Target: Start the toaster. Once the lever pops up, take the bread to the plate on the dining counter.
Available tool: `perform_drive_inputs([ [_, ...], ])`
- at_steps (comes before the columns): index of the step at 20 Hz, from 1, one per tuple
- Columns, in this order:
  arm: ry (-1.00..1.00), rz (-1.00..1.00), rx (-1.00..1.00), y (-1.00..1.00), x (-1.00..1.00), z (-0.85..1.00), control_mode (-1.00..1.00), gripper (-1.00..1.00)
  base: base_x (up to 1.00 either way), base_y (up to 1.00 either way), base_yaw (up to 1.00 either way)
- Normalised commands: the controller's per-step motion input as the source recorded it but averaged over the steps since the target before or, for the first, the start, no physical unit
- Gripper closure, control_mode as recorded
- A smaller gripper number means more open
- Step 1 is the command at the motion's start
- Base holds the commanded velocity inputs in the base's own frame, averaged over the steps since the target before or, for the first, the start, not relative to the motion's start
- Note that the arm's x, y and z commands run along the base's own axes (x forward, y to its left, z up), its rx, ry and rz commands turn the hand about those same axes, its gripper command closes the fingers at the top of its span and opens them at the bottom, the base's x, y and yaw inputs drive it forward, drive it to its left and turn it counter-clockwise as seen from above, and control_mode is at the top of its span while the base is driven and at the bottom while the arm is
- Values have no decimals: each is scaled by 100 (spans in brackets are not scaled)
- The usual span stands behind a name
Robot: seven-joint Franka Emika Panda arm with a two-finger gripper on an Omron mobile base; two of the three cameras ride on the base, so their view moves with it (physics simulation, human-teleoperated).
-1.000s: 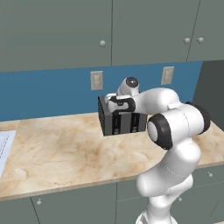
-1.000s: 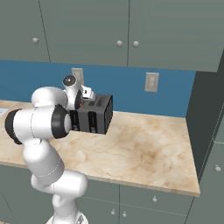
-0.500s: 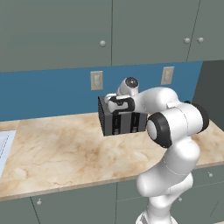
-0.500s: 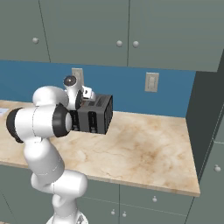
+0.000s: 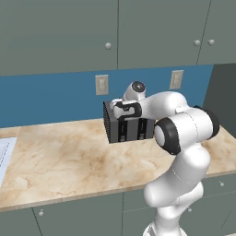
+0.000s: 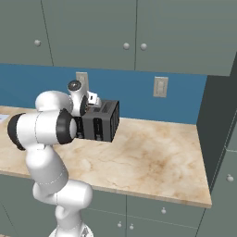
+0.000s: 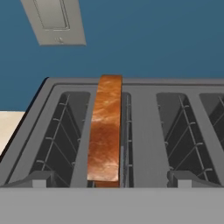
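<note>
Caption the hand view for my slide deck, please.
Looking down on the toaster: the bread stands on edge in one slot, light switch behind.

Even, soft, shadeless light fills all three rendered views, with no blur and no bending at the edges. The marble tabletop [image 5: 60, 156] reads bright and matte, without glare. The toaster [image 5: 126, 125] casts only a faint shadow at its base, while its slots [image 7: 59, 131] darken inward in the hand view. The bread [image 7: 105, 131] carries a pale sheen along its crust. The upper cabinets [image 6: 139, 32] look flat and dim.
</note>
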Motion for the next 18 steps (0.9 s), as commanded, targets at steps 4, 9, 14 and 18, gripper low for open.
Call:
perform_drive_inputs([
  [4, 0, 0, 0, 2, 0, 0, -100, -100, 0, 0, 0],
  [9, 0, 0, 0, 1, 0, 0, -100, -100, 0, 0, 0],
  [14, 0, 0, 0, 0, 0, 0, -100, -100, 0, 0, 0],
  [18, 0, 0, 0, 0, 2, 0, -100, -100, 0, 0, 0],
])
